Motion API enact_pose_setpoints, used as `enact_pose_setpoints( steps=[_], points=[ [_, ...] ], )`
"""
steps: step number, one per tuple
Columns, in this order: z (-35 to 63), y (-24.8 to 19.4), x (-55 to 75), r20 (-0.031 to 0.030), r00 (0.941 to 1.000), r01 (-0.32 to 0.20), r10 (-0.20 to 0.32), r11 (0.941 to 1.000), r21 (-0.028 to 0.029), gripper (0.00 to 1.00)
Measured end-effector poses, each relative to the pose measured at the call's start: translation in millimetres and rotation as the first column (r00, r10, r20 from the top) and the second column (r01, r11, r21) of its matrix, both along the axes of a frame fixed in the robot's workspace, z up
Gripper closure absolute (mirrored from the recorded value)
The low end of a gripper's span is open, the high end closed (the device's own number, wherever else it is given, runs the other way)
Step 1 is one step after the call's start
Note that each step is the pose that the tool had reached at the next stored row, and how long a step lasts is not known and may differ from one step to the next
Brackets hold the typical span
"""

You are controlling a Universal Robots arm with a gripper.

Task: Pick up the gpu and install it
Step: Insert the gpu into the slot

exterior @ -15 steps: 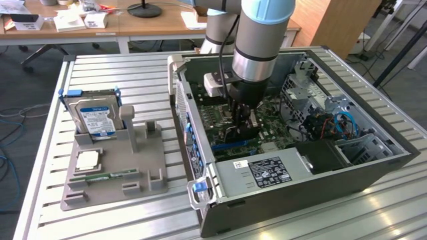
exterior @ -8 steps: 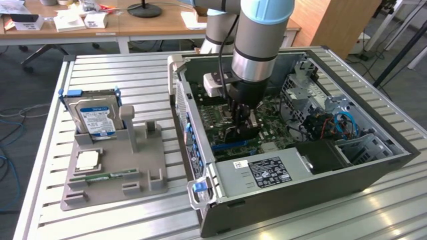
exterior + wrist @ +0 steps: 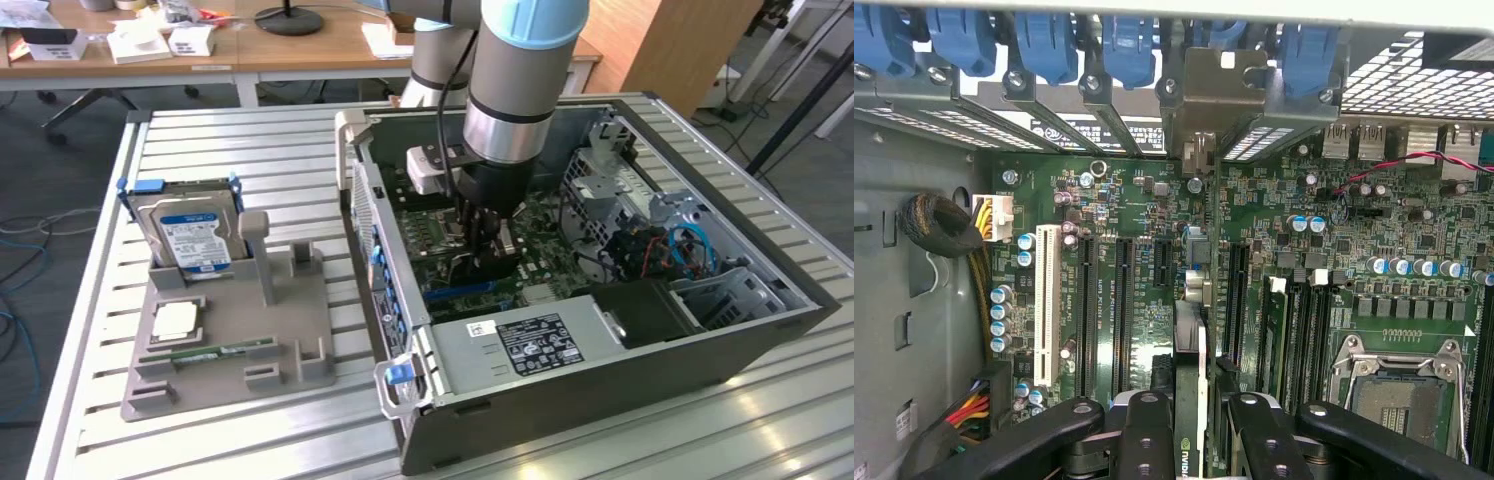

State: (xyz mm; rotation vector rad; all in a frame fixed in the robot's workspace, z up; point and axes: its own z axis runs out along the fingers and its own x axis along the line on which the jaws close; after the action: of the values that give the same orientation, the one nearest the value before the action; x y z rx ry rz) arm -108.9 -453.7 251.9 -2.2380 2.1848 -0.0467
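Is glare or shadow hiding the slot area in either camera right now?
Wrist view: motherboard evenly lit, slots readable, the gpu edge-on in the gripper; the case rim washes out white. Exterior view: glare patches on the slatted table; the case interior beneath the arm lies in shade.

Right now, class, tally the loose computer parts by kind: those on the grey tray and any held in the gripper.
hard drive: 1
processor: 1
memory stick: 1
gpu: 1, held in the gripper
Total: 4
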Motion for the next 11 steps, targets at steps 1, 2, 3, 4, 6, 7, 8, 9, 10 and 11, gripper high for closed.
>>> enact_pose_setpoints(
  steps=[1, 2, 3, 4, 6, 7, 8, 9, 10, 11],
  points=[
    [-0.2, 0.0, 0.0, 0.0, 1.0, 0.0, 0.0, 1.0, 0.0001, 0.74],
    [-0.5, 0.0, 0.0, 0.0001, 1.0, 0.0, 0.0, 1.0, 0.0001, 0.74],
    [-0.6, 0.0, 0.0, 0.0, 1.0, 0.0, 0.0, 1.0, 0.0, 0.74],
    [-0.6, 0.0, 0.0, 0.0, 1.0, 0.0, 0.0, 1.0, 0.0, 0.74],
    [-0.6, 0.0, 0.0, 0.0, 1.0, 0.0, 0.0, 1.0, -0.0001, 0.74],
    [-0.6, 0.0, 0.0, 0.0, 1.0, 0.0, 0.0, 1.0, -0.0001, 0.74],
    [-0.7, 0.0, 0.0, -0.0001, 1.0, 0.0, 0.0, 1.0, -0.0001, 0.74],
    [-1.4, 0.1, 0.0, 0.0002, 1.0, 0.0, 0.0, 1.0, 0.0004, 0.74],
    [-1.8, 0.0, 0.0, 0.0001, 1.0, 0.0, 0.0, 1.0, 0.0002, 0.74],
    [-2.0, 0.0, 0.0, 0.0, 1.0, 0.0, 0.0, 1.0, 0.0, 0.74]
  ],
)
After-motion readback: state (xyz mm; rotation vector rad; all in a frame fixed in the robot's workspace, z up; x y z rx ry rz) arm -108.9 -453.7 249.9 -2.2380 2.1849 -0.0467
